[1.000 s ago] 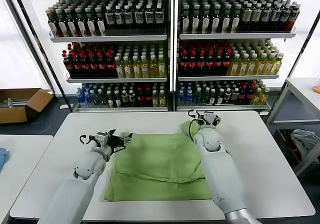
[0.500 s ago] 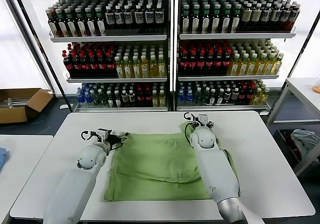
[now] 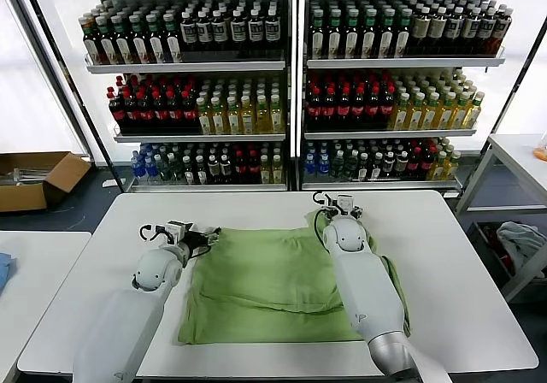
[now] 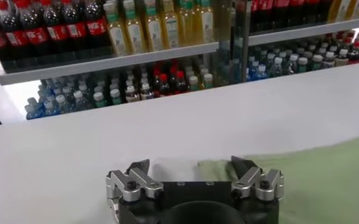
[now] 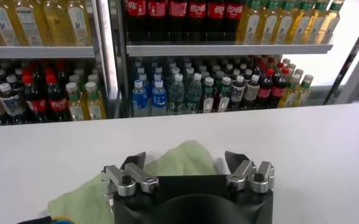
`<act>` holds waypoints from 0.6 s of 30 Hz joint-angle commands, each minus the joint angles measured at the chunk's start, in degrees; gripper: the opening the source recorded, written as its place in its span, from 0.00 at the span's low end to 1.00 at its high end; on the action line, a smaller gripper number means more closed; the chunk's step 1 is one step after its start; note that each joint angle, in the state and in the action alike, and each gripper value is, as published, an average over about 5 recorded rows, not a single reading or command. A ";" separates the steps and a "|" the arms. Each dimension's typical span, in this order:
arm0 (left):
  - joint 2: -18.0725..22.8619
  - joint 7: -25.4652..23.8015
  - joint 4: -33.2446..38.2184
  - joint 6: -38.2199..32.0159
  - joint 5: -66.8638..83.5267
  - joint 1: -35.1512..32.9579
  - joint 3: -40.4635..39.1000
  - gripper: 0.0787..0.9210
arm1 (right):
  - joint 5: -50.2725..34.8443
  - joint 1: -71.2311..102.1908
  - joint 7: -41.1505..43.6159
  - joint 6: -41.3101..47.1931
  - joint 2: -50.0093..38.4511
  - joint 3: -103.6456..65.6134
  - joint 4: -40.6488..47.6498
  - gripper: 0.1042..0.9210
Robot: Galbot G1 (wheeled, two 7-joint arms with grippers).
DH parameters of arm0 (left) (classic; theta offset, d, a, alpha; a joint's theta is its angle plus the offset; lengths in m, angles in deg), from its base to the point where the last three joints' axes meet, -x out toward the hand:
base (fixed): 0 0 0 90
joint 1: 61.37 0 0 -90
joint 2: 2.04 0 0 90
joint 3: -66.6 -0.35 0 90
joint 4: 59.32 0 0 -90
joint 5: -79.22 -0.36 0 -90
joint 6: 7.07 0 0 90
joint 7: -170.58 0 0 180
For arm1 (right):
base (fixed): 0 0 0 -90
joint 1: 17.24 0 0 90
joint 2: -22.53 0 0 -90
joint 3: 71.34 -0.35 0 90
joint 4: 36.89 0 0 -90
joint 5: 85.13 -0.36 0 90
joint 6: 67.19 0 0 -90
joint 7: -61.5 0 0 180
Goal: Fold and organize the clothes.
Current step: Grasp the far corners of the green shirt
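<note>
1. We see the green polo shirt point(image 3: 273, 285) lying folded on the white table point(image 3: 453, 280), its long axis running left-right.
2. Left gripper point(image 3: 208, 238) gapes wide at its far-left corner; right gripper point(image 3: 338, 202), also wide, sits at its far-right corner.

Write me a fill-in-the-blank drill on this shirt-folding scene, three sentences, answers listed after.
1. The green shirt lies on a table whose top is coloured ____.
2. Both the left gripper and the right gripper have their jaws ____, and neither grasps any cloth.
3. The shelves behind the table are stocked with rows of ____.

Missing words: white; open; bottles
</note>
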 commanded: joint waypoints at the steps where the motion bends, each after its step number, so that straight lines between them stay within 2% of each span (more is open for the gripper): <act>1: -0.03 -0.10 4.20 0.15 -0.01 -1.57 -0.19 0.88 | -0.04 0.37 0.27 0.48 0.13 0.04 0.82 0.88; 13: 0.30 1.46 4.98 0.03 -0.83 -0.09 0.35 0.88 | -0.04 1.49 0.33 0.97 0.15 -0.08 -0.39 0.88; 18: 0.11 1.08 6.65 0.07 -0.84 -1.64 0.38 0.88 | -0.01 2.18 0.17 1.46 0.09 -0.07 -1.24 0.88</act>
